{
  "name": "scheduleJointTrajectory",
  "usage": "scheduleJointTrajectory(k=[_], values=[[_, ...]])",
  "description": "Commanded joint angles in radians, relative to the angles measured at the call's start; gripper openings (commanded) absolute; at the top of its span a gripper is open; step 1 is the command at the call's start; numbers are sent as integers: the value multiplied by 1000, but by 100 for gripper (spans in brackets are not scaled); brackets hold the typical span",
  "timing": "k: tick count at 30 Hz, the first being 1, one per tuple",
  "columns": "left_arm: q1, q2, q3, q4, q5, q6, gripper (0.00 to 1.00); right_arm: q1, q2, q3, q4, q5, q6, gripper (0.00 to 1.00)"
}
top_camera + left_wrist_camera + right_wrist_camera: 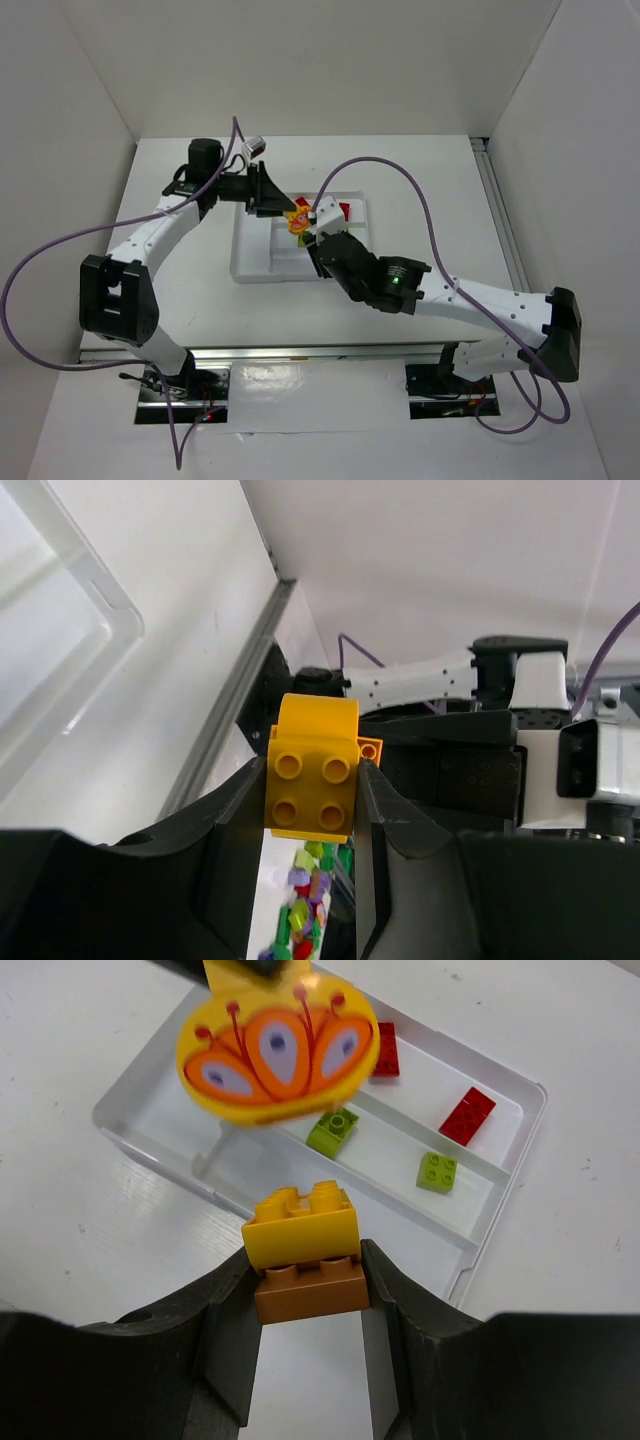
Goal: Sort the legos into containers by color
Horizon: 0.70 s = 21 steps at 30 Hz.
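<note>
On the left, your left gripper [281, 204] is clamped on a yellow piece [312, 775] with a painted, rounded face, held in the air over the tray [252, 256]. Just beside it, your right gripper [308, 1258] is closed on an orange brick [312, 1298], and a yellow brick [300, 1228] sits pressed on top of that one. The right wrist view shows a gap between this pair and the painted piece, but from above I cannot tell if they touch. Further right in the tray lie two reds [467, 1115] in one narrow section and two greens [437, 1170] in the next. The main danger, I think, is the pair: orange and yellow are joined, so if you release them like this, one colour lands in the wrong section. The two grippers are also very near each other. A pull to separate the bricks could knock them together or send a piece over the low rim. Bare table [460, 180] shows on both sides of the tray and the walls [80, 100] are well apart, so draw the arms outward, not across.
</note>
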<state>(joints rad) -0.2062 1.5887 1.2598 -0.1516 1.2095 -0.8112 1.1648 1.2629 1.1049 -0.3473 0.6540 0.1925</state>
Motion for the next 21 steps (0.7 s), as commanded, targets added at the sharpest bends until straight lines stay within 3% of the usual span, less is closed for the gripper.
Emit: scheduleJointTrajectory(k=[1, 12, 17, 18, 21], values=[[59, -4, 62, 4, -2, 14, 0, 3, -37, 7, 8, 27, 22, 0], [106, 27, 75, -77, -57, 73, 0, 3, -56, -13, -13, 47, 45, 0], [116, 40, 213, -420, -342, 303, 0, -7, -43, 9, -56, 65, 65, 0], [116, 50, 228, -462, -455, 326, 0, -7, -33, 9, -56, 65, 65, 0], [105, 39, 239, -513, -544, 363, 0, -7, -10, 27, -81, 76, 88, 0]])
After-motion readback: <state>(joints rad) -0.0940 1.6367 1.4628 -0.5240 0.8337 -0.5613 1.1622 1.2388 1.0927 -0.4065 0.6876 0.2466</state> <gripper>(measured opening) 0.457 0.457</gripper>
